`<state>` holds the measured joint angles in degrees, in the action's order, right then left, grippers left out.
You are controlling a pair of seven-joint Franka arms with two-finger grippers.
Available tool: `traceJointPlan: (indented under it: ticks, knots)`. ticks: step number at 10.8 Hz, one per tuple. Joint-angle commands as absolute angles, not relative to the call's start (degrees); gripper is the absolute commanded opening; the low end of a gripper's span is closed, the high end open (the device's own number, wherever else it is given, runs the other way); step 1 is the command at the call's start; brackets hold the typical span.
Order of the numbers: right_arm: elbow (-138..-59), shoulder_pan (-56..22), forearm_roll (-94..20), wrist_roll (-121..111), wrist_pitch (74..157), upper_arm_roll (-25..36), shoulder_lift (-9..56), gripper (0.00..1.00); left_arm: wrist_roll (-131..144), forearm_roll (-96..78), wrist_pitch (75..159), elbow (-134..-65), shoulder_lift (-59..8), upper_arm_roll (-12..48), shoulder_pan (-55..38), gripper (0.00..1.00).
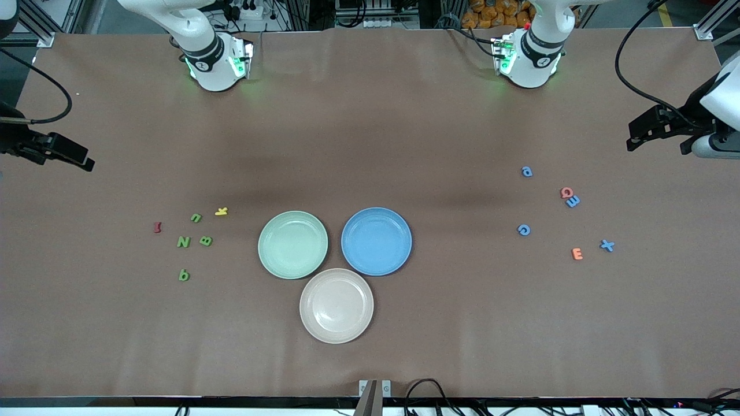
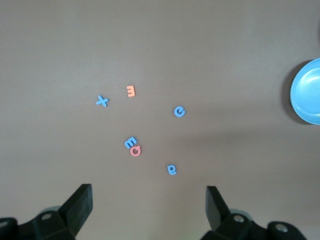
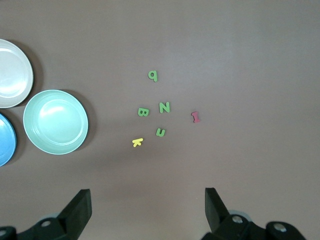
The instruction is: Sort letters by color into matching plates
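Observation:
Three plates sit together mid-table: mint green [image 1: 292, 244], blue [image 1: 376, 241], and beige [image 1: 336, 305] nearest the front camera. Toward the right arm's end lie green letters [image 1: 184, 241], [image 1: 206, 240], [image 1: 196, 218], [image 1: 184, 275], a yellow one [image 1: 221, 211] and a red one [image 1: 157, 227]. Toward the left arm's end lie blue letters [image 1: 526, 171], [image 1: 573, 201], [image 1: 524, 230], [image 1: 606, 245], a pink one [image 1: 566, 192] touching a blue one, and an orange one [image 1: 577, 253]. My left gripper [image 2: 149, 200] hangs open and empty high over its letter group. My right gripper [image 3: 147, 200] hangs likewise over the green group.
The brown table [image 1: 370, 133] stretches bare between the arms' bases and the plates. Both arms' bases stand at the table's edge farthest from the front camera. Cables trail along the front edge [image 1: 428, 390].

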<state>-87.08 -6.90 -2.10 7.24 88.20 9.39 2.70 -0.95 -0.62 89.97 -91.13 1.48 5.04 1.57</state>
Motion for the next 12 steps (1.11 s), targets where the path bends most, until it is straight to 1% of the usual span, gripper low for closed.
traceJointPlan:
  ticks: [1, 5, 8, 9, 12]
  knots:
    - [-87.8, -7.3, -1.2, 8.1, 88.6, 9.4, 2.3, 1.00, -3.1, -2.1, 88.5, -90.2, 1.2, 5.2, 1.8, 1.00]
    - [-87.9, -7.6, -1.2, 8.1, 88.6, 9.4, 2.3, 1.00, -3.3, -1.7, 88.6, -90.7, 0.5, 5.1, 1.7, 1.00]
    - [-87.9, -7.6, -1.2, 8.2, 88.7, 9.4, 2.3, 1.00, -2.7, -1.5, 88.2, -90.8, -1.4, 5.2, 1.2, 1.00]
    - [-87.9, -7.6, -1.2, 8.2, 88.8, 9.4, 2.8, 1.00, -2.1, -1.7, 88.1, -90.6, -2.1, 5.2, 1.1, 1.00]
    - [-87.9, -7.6, -1.5, 8.2, 92.4, 9.3, 6.1, 1.00, -0.3, -1.7, 88.1, -91.3, -3.1, 5.0, 1.7, 1.00]
